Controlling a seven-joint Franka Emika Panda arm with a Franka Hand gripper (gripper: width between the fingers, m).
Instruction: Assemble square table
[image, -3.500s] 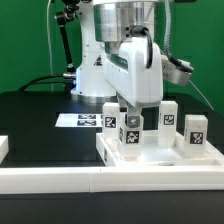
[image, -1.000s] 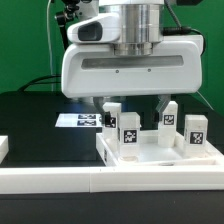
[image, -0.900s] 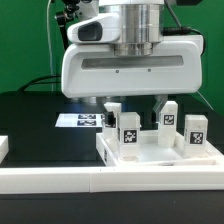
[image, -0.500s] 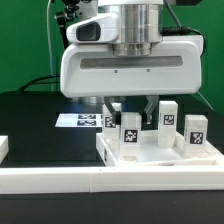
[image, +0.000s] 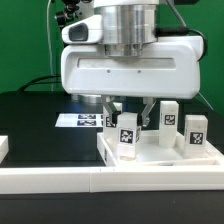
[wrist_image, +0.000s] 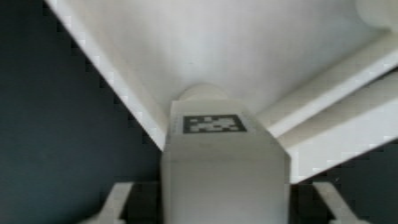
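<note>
Your tagged leg (image: 127, 135) stands upright at the near edge of the square table top (image: 160, 160), which sits by the front rail (image: 100, 182). The gripper (image: 130, 112) has its fingers (image: 111, 106) clamped on that leg (the wrist view shows it between them).

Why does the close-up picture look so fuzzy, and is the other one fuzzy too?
In the wrist view, the white leg is so close to the camera that its edges and tag look soft and out of focus. In the exterior view, things are sharper: the tags on the legs read clearly, though the gripper casts shade on the tray.
</note>
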